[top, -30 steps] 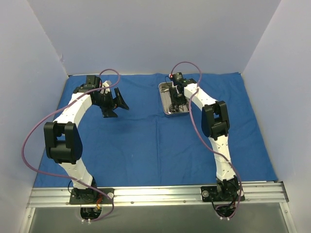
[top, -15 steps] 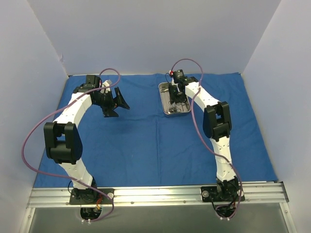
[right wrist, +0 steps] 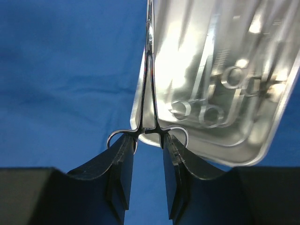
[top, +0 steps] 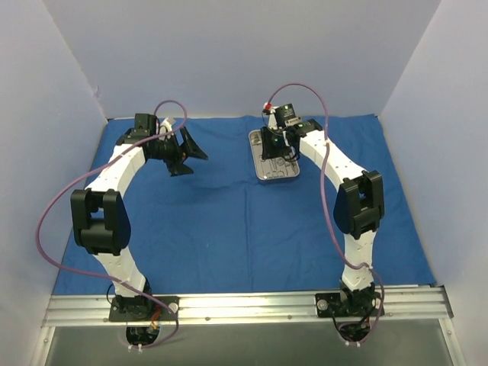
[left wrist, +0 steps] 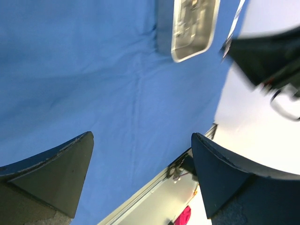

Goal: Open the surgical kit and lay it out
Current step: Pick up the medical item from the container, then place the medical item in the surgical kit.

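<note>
A royal-blue cloth wrap lies spread flat over nearly the whole counter. It is a matte woven sheet with faint fold creases and reaches from the far edge to the metal rail at the near edge.

On the cloth sits the steel tray, close to the far edge of the counter and a little right of its middle. It is small, rectangular and shallow, with rounded corners, a raised rim and a mirror-bright floor. In the right wrist view, blurred ring-handle shapes glint inside the tray; how many instruments they belong to cannot be told.

The right pincer hangs over the tray's far left part. Its dark fingers are drawn in to a narrow gap and clamp a pair of forceps at the root of the handles. The two silver rings bow outward past the fingertips of the right pincer. The slim shanks run straight away from the fingers along the tray's left rim, and the tip is out of frame.

The left pincer hovers above bare cloth towards the far left corner of the counter. Its jaws are spread wide and hold nothing. In its own wrist view the left pincer shows two broad, wedge-shaped black fingers, with blue cloth between them and the tray beyond.
</note>
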Robot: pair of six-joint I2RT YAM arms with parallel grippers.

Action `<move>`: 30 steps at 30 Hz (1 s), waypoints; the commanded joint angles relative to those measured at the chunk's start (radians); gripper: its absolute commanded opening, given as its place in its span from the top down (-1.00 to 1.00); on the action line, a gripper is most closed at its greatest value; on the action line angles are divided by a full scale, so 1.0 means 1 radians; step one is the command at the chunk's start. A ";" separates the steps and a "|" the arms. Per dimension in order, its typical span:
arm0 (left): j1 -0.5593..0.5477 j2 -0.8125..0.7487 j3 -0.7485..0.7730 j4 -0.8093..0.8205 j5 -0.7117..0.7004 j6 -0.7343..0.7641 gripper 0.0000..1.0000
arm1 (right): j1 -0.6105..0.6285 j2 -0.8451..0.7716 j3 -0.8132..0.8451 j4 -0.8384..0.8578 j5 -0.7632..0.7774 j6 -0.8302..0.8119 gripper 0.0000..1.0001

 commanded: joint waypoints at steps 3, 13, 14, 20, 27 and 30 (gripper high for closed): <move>-0.014 -0.037 -0.020 0.263 0.074 -0.152 -0.86 | 0.098 -0.170 -0.108 0.075 -0.141 0.086 1.00; -0.065 -0.049 -0.120 0.503 0.063 -0.324 -0.61 | 0.259 -0.239 -0.222 0.220 -0.128 0.262 1.00; -0.070 -0.051 -0.121 0.504 0.055 -0.325 -0.57 | 0.266 -0.238 -0.219 0.218 -0.117 0.272 1.00; -0.097 -0.086 -0.161 0.506 0.017 -0.330 -0.46 | 0.290 -0.232 -0.209 0.218 -0.093 0.285 1.00; -0.117 -0.080 -0.157 0.439 -0.008 -0.309 -0.36 | 0.303 -0.242 -0.225 0.234 -0.074 0.289 1.00; -0.131 -0.078 -0.154 0.432 -0.009 -0.307 -0.26 | 0.303 -0.239 -0.225 0.238 -0.074 0.292 1.00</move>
